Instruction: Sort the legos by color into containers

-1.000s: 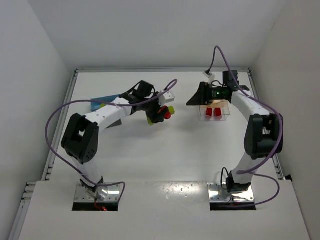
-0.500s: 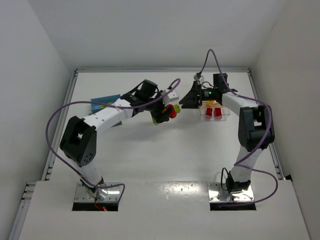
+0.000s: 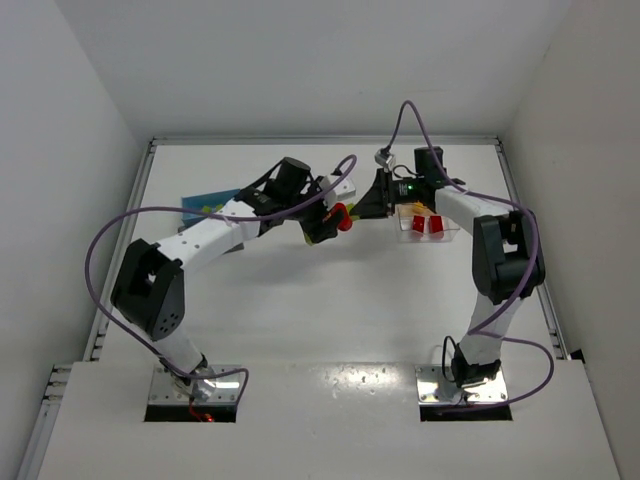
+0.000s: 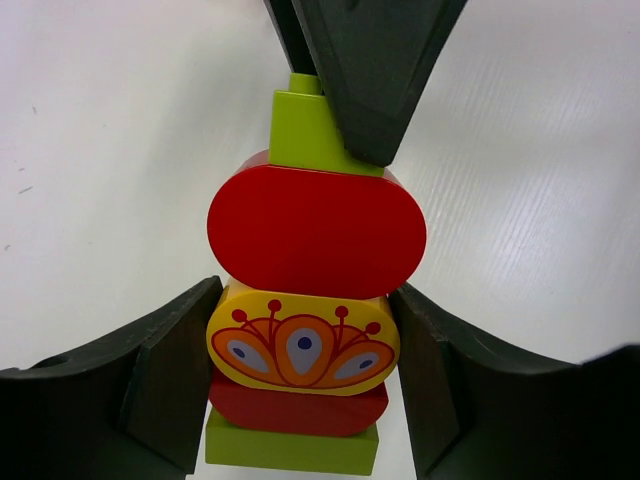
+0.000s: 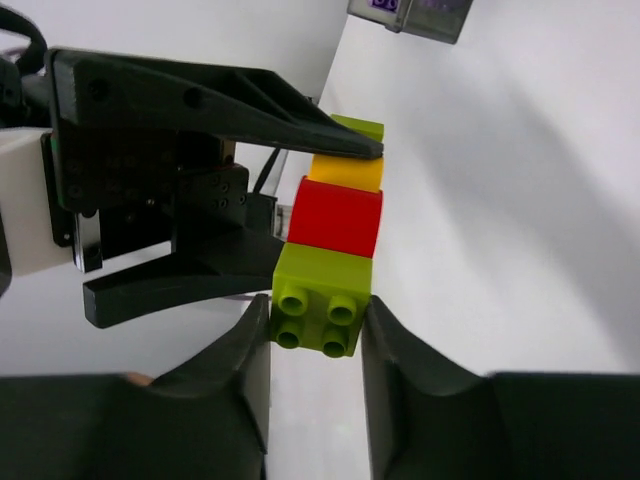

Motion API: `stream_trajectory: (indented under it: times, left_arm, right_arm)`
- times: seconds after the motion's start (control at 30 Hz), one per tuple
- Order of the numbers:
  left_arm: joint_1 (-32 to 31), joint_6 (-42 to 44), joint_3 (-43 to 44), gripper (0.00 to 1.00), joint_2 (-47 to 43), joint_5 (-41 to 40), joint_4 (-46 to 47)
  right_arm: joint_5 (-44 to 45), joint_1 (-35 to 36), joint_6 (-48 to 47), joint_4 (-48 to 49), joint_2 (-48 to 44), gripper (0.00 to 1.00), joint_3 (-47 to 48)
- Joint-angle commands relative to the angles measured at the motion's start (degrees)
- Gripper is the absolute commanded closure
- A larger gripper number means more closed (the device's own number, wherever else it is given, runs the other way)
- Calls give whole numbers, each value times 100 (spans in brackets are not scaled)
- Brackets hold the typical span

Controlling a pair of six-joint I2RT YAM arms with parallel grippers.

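From the bases at the near edge, both arms stretch over the white counter (image 3: 330,300) and meet at mid-depth, a purple cable (image 3: 404,104) looping off each. Between them hangs the stack of legos (image 3: 340,214), gripped from both ends.

The left end effector (image 4: 305,340) is closed on the stack. Its fingers (image 4: 165,400) press the sides of the patterned yellow block (image 4: 303,347), with a red and a lime green block nearer the wrist and a red oval block (image 4: 316,230) beyond.

The right end effector (image 5: 318,315) is narrowed onto the lime green end block (image 5: 322,300), a finger touching each side. In the left wrist view one of those fingers covers part of that block.

Just right of the stack, beside the right forearm, the clear container (image 3: 447,232) holds two red blocks (image 3: 418,225). Across on the left, the dark container (image 3: 205,203) with its blue part lies partly hidden behind the left arm.
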Motion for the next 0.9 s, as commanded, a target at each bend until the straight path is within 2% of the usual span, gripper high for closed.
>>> stream_trajectory:
  times: [0.0,0.1,0.33,0.57,0.7,0.8,0.87]
  left_arm:
    - [-44,-51,-166,65,-394,-48,315]
    - [-44,-51,-439,67,-613,-110,316]
    - [307,-244,-1045,69,-1158,-496,316]
    - [879,-464,-1459,72,-1958,-927,316]
    - [1178,-762,-1284,72,-2082,-927,316]
    - [1397,-1341,-1143,73,-2030,-743,316]
    - [1564,-2053,-1143,73,-1951,-595,622]
  right_arm:
    - [-154,43,7,258,-104,75,-10]
    - [-154,-97,7,311,-156,87,-10]
    - [-102,-475,7,311,-271,97,104]
    - [-49,-695,7,311,89,97,877]
    - [12,-380,7,311,484,98,1466]
    - [240,-248,-107,233,617,98,1580]
    - [373,-115,-248,170,617,98,1581]
